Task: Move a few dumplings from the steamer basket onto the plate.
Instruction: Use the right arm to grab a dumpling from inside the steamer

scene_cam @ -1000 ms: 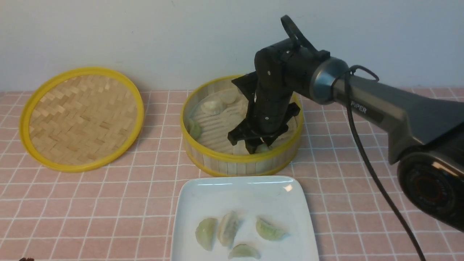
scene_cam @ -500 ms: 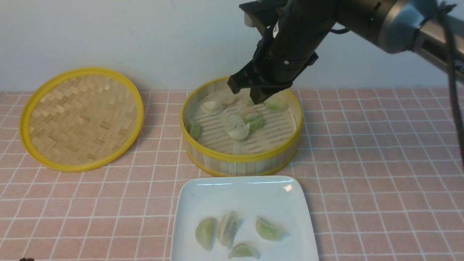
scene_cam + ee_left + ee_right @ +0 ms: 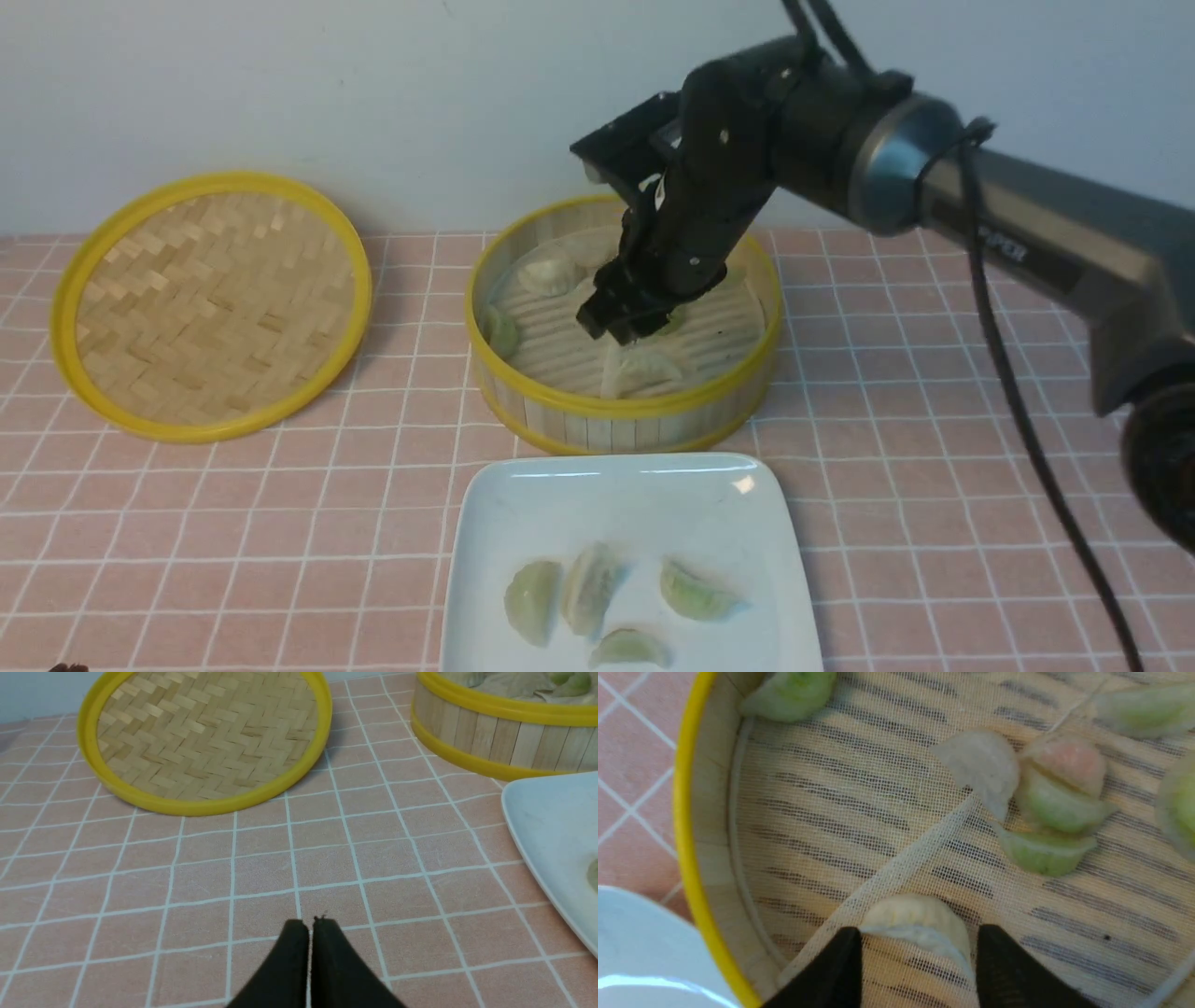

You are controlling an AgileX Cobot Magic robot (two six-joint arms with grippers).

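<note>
The steamer basket (image 3: 616, 411) stands mid-table with several dumplings on a mesh liner, one near its front wall (image 3: 646, 369). My right gripper (image 3: 624, 329) is coming down over the basket, open. In the right wrist view it (image 3: 920, 952) is above a pale dumpling (image 3: 915, 917) lying on the liner, not yet around it and no grip visible. More dumplings (image 3: 1045, 807) lie clustered beyond it. The white plate (image 3: 607, 495) sits in front of the basket and holds several dumplings (image 3: 583, 588). My left gripper (image 3: 308, 924) is shut and empty, low over the tablecloth.
The flat woven yellow-rimmed lid (image 3: 210, 303) lies left of the basket, also in the left wrist view (image 3: 205, 742). The pink tiled cloth (image 3: 934, 467) covers the table. A pale wall stands close behind the basket. The right arm's cable (image 3: 1018, 401) hangs at the right.
My right gripper rose from the basket's front part to above its back rim, then came down again toward a pale dumpling in the basket. The dumplings on the plate have not moved.
</note>
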